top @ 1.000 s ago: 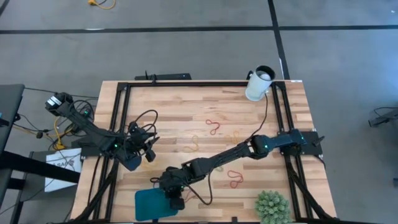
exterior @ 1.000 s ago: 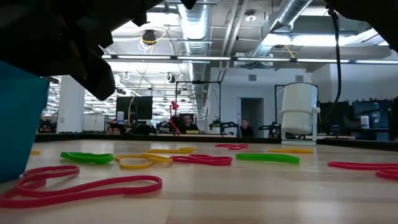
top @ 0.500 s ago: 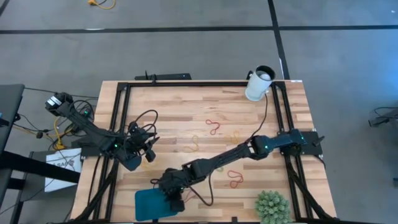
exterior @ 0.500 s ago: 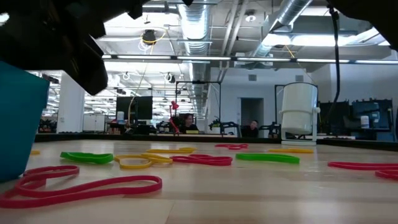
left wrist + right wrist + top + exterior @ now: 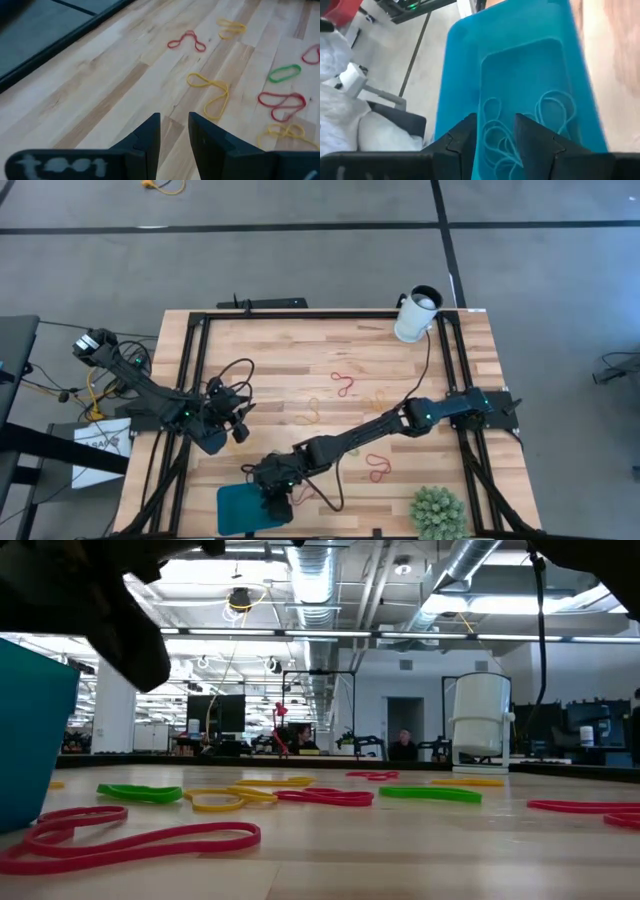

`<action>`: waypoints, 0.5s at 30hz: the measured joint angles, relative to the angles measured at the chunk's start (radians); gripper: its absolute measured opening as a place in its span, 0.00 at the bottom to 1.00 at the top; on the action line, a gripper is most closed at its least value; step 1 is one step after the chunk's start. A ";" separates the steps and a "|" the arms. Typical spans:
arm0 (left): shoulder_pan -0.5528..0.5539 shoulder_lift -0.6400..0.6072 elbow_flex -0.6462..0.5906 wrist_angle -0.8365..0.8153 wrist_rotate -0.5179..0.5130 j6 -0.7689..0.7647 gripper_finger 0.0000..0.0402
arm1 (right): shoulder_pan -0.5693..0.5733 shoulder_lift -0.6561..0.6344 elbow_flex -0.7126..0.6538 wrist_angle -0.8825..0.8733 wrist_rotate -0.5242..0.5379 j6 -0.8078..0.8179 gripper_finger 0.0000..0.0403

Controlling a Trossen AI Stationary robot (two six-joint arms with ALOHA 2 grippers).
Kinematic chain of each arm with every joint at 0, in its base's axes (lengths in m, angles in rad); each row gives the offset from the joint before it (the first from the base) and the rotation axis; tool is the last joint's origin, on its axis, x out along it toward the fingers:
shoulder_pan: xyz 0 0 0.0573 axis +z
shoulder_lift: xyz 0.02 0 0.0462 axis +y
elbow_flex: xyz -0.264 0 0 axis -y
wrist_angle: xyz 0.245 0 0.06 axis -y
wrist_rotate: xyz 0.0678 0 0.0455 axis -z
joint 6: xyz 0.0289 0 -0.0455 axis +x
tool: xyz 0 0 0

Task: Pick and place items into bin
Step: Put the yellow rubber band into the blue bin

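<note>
Lying at the table's near edge, the teal bin (image 5: 243, 506) runs lengthwise along that edge, with rubber bands (image 5: 512, 135) heaped inside. The right gripper (image 5: 279, 502) hangs over its right end, fingers apart and empty. More bands (image 5: 345, 382) are scattered mid-table. Farther left, the left gripper (image 5: 238, 427) waits, fingers slightly apart, holding nothing.

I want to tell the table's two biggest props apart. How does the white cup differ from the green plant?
The cup is smooth, white and cylindrical, standing upright with its open mouth showing; the plant is green, spiky and rounded. The cup sits at the table's far right corner, the plant at the near right corner. Both stand at the table's right edge, clear of the bands and the bin.
</note>
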 joint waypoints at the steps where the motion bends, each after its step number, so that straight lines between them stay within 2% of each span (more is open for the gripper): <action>1: 0.000 0.000 0.000 -0.006 0.005 -0.005 0.23 | 0.000 -0.008 -0.002 -0.010 -0.007 0.000 0.30; 15: 0.000 0.000 0.000 -0.014 0.022 -0.046 0.23 | 0.002 -0.161 0.000 -0.090 -0.011 -0.044 0.30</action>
